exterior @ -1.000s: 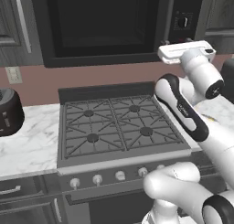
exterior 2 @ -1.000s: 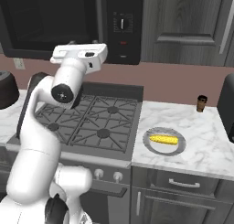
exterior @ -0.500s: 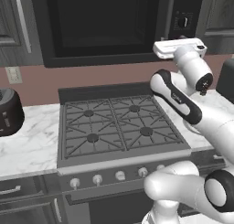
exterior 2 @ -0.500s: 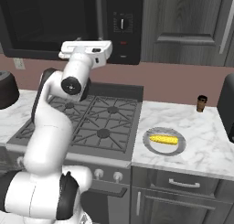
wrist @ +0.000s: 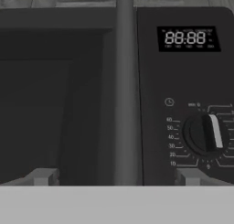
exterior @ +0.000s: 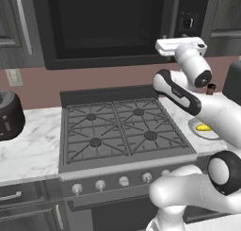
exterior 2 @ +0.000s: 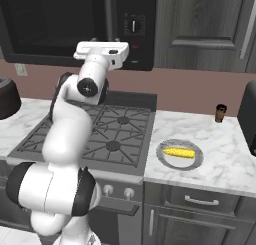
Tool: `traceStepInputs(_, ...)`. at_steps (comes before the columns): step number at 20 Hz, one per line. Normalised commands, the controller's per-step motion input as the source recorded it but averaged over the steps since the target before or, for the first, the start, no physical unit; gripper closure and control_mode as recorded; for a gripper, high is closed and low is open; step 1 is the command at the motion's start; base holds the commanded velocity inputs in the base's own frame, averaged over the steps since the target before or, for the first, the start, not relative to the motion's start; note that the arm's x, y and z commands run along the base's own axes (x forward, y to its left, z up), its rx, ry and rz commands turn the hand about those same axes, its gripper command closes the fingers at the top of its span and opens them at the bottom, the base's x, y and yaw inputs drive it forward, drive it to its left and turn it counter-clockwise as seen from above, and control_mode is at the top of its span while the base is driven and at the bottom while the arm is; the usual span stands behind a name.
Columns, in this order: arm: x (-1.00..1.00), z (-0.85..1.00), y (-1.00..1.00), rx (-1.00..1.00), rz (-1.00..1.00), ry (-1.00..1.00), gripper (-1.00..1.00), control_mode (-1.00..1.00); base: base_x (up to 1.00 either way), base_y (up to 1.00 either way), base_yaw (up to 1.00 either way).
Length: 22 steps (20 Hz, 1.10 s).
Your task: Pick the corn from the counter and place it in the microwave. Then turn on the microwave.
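Observation:
The corn [exterior 2: 179,152] [exterior: 203,127], a small yellow cob, lies on a grey plate [exterior 2: 162,158] on the white marble counter [exterior 2: 225,156], right of the stove. The black microwave [exterior: 108,27] [exterior 2: 60,24] hangs above the stove with its door shut. My gripper [wrist: 116,177] [exterior: 181,45] [exterior 2: 102,50] is raised in front of the microwave, open and holding nothing. Its fingertips [wrist: 43,176] stand either side of the vertical door handle [wrist: 124,95]. The round knob [wrist: 205,134] and the lit display [wrist: 188,38] are to the right of the handle.
A grey gas stove [exterior: 122,126] [exterior 2: 110,134] fills the middle below my arm. A small brown bottle [exterior 2: 220,113] [exterior: 211,88] stands at the back of the counter. A round dark cooker [exterior: 9,114] [exterior 2: 7,96] sits at the left. A dark appliance [exterior 2: 248,119] stands at the right edge.
My hand has risen a little and moved closer to the microwave front. The corn has stayed on its plate and the jaws have stayed open.

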Motion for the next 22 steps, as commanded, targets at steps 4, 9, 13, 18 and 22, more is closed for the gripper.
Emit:
traceStepInputs(4,0.31,0.00,-0.06,0.00,0.00,0.00,-1.00,-1.00,0.00,0.00,0.00)
traceStepInputs(9,0.35,0.00,0.00,0.00,0.00,0.00,-1.00,-1.00,0.00,0.00,0.00)
traceStepInputs(13,0.26,0.00,0.00,0.00,0.00,0.00,-1.00,-1.00,0.00,0.00,0.00)
traceStepInputs(18,0.22,0.00,0.00,0.00,0.00,0.00,-1.00,-1.00,0.00,0.00,0.00)
traceStepInputs(22,0.00,0.00,0.00,0.00,0.00,0.00,1.00,-1.00,0.00,0.00,0.00)
